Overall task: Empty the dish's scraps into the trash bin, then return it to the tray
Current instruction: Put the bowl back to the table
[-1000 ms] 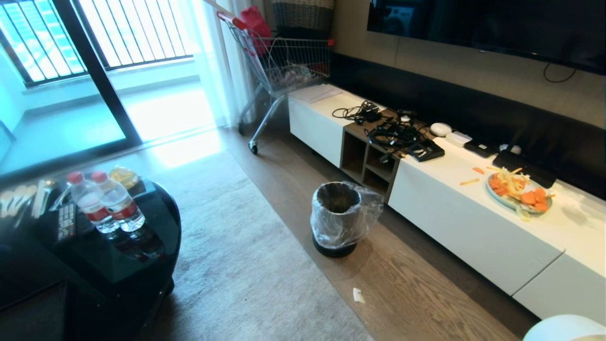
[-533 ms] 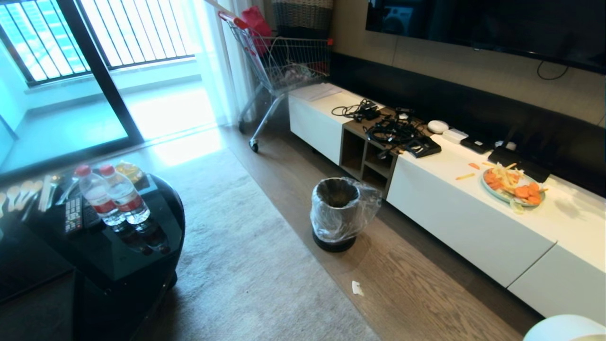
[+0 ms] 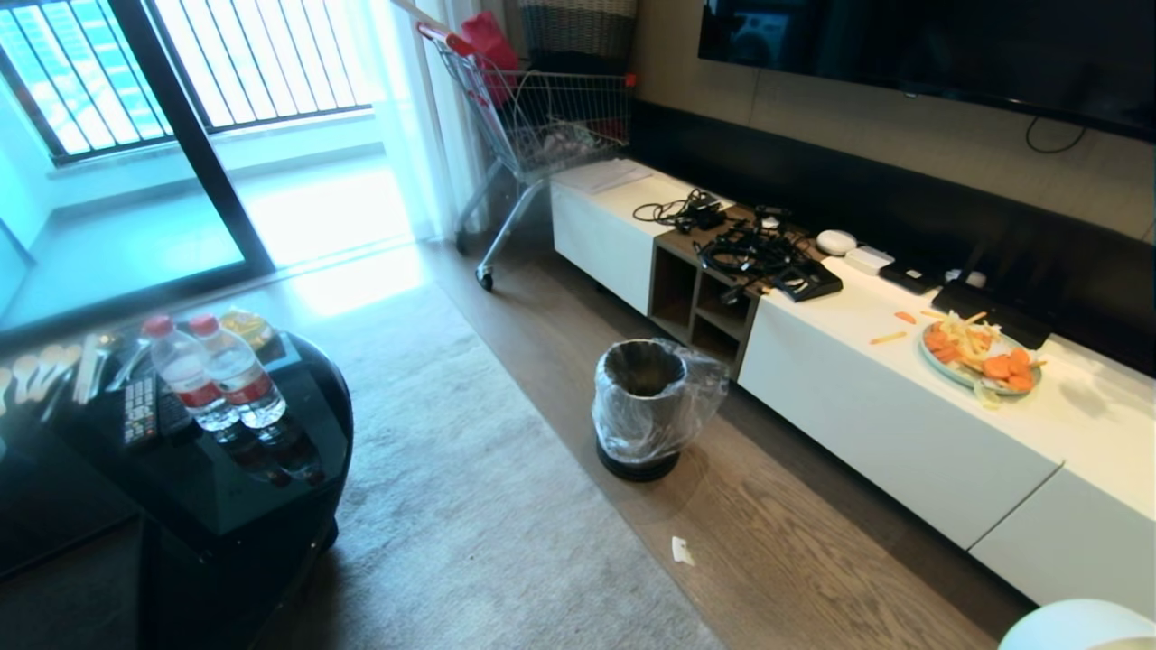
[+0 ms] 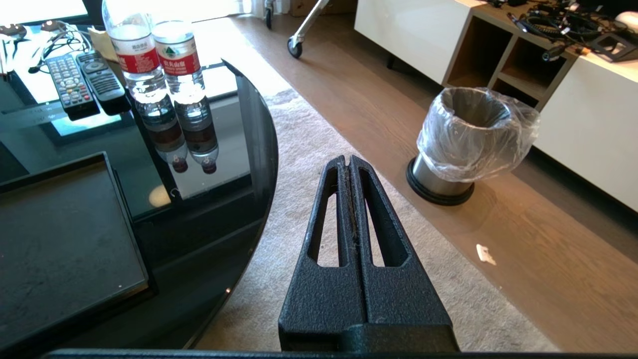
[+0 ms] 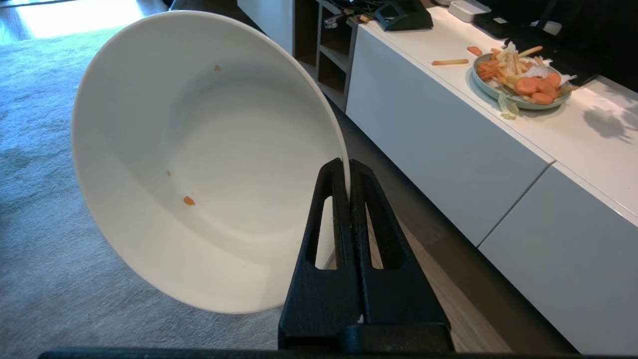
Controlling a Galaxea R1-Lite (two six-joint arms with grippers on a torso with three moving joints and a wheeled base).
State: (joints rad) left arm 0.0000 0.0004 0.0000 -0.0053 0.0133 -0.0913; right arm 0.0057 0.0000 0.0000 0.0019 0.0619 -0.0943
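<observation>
Where writing is concerned, only the red labels of the two water bottles [image 4: 159,65] carry any, in white characters too small to read, in the upper left of the left wrist view; two remote controls [image 4: 82,87] lie beside them on the glossy black table [image 4: 249,134]; the matte black tray [image 4: 65,239] fills the lower left of that view and shows in part at the lower left of the head view. The left gripper [image 4: 347,162] has its fingers pressed together on nothing, over the carpet [image 4: 299,164]. The right wrist view alone shows the right gripper [image 5: 347,167] pinched on the rim of the dish [image 5: 199,159], tilted on edge, bearing only a few orange specks [image 5: 188,200]. The trash bin [image 3: 646,411] stands on the wood floor at centre of the head view; a plate of scraps [image 3: 980,357] rests on the white cabinet [image 3: 885,415] at right.
</observation>
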